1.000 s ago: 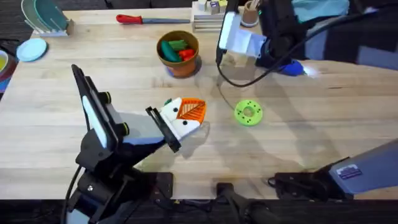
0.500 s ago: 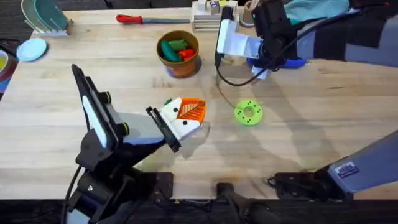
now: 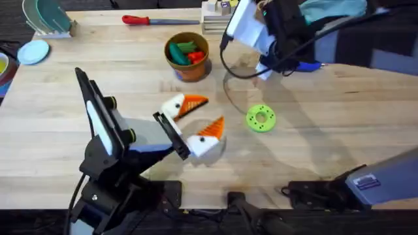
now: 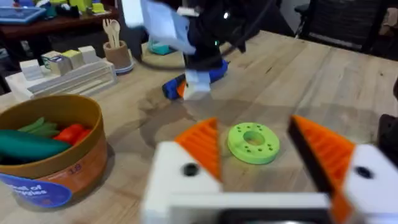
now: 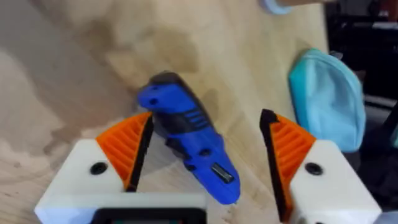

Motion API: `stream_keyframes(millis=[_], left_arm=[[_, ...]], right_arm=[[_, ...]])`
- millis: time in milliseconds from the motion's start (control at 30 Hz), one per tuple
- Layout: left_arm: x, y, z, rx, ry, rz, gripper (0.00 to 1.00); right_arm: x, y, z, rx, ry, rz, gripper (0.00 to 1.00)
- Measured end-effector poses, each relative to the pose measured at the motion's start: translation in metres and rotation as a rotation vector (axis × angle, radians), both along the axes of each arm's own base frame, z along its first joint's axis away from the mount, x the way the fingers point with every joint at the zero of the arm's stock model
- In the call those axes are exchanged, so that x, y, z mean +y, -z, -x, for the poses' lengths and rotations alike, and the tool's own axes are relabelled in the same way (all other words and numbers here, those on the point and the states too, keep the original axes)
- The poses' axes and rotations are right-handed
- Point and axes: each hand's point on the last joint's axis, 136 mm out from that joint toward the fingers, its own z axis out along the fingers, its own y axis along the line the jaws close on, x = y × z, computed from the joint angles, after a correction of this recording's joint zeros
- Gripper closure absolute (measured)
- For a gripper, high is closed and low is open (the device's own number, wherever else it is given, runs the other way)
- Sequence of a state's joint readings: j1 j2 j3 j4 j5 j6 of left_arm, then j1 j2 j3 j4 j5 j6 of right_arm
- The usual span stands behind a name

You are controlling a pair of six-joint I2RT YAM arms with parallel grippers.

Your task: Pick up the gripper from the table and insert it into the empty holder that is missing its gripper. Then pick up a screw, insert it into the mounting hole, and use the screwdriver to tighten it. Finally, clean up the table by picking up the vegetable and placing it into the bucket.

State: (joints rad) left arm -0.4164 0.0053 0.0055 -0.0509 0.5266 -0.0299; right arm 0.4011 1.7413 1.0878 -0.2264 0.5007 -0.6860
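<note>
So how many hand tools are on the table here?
2. A red-handled tool lies at the far edge; a blue screwdriver lies between the right gripper's open fingers. Others may be hidden.

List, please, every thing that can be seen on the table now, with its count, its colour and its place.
bucket: one, terracotta orange, far middle of the table.
toy vegetables: green and red, inside the bucket.
disc with holes: one, bright green, middle of the table, right of the left tool.
screwdriver: one, blue, lying far right, between the right tool's fingers.
red-handled implement: one, far edge, left of the bucket.
pouch: one, teal, far right.
table: one, light wood.
left tool: white with orange pads, open, near the middle.
right tool: white with orange pads, open around the screwdriver.
</note>
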Motion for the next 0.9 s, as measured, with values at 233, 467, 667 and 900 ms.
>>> stream_keyframes(millis=[233, 467, 667, 900], left_arm=[[0.0, 0.0, 0.0, 0.001, 0.0, 0.001, 0.01], [0.002, -0.001, -0.003, -0.003, -0.023, 0.002, 0.01], [0.019, -0.004, -0.003, 0.116, -0.124, -0.064, 0.01], [0.07, -0.048, 0.003, 0.256, -0.386, -0.169, 0.009]], right_arm=[[0.003, -0.076, -0.004, -0.216, 0.162, -0.25, 0.01], [0.007, -0.116, 0.001, -0.313, 0.228, -0.431, 0.01], [0.008, -0.116, 0.002, -0.315, 0.261, -0.477, 0.01], [0.021, -0.113, 0.004, -0.28, 0.236, -0.542, 0.01]])
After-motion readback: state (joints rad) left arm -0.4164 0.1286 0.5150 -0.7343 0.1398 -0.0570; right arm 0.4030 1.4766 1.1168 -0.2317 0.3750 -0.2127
